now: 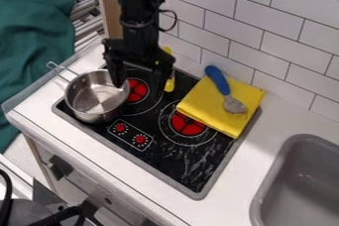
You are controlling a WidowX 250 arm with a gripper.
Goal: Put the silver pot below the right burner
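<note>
at the rim of the silver pot [94,97], the gripper [138,85] hangs open.

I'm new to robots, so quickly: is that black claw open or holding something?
Black two-finger gripper: open, holding nothing, right by the round silver metal pot.
</note>
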